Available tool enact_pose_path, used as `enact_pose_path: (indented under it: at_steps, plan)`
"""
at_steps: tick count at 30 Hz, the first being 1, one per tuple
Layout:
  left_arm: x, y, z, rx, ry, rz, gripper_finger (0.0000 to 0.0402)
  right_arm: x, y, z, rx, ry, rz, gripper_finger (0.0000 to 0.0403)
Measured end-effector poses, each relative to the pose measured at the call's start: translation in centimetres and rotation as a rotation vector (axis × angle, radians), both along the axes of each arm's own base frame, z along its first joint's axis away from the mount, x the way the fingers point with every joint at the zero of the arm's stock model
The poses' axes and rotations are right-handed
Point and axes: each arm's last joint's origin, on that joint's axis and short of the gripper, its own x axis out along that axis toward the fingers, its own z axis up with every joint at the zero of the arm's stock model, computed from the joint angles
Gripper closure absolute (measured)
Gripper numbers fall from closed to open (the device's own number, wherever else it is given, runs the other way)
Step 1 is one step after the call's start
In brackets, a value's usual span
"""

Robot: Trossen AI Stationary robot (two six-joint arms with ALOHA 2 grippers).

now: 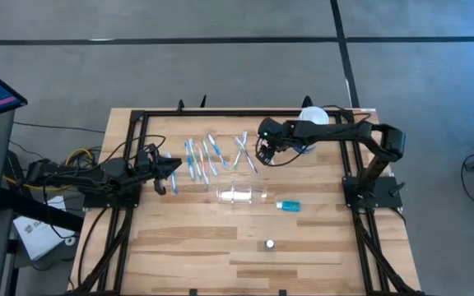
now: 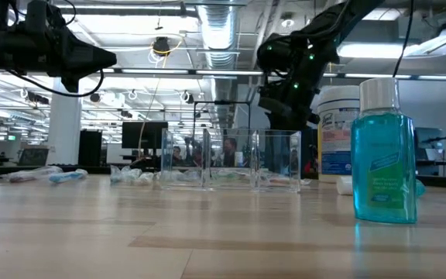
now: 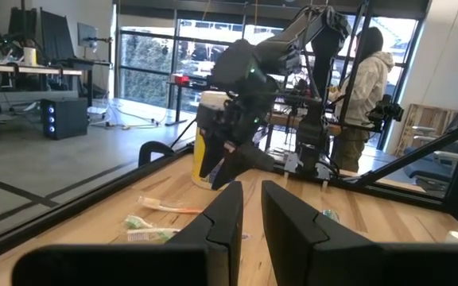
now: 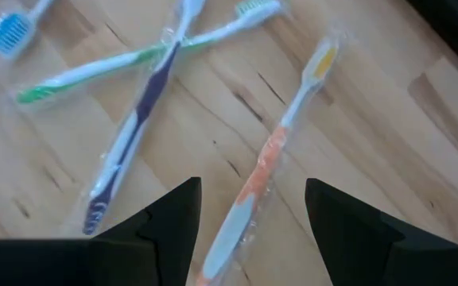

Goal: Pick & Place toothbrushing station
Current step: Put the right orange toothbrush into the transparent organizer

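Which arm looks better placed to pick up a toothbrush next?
Probably the right. Its hand hangs open over the toothbrushes, with an orange toothbrush lying between its fingers. The left hand waits at the table's left side, beside the scattered brushes.

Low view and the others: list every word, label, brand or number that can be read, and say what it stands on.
No text can be read in any view.
Blue liquid bottle with a white cap: its pale front label carries print too blurred to read.
Large white tub behind it: the label has dark lines of print, illegible.
Wrapped toothbrushes under the open right claw: no print visible.
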Motion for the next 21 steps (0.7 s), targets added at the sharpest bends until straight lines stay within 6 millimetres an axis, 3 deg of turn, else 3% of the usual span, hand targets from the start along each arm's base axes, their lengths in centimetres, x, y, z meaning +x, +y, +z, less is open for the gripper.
enact_pose_path:
  at_steps: [12,21]
  plan:
    - [0.0,0.0,0.0,0.000,0.001,0.000,0.0357,0.4,-1.6,-2.3,0.006,0.035,-0.022,0.0186]
    - [0.0,0.0,0.0,0.000,0.000,0.000,0.0357,0.6,-2.1,-2.4,-0.008,0.006,-0.027,0.0186]
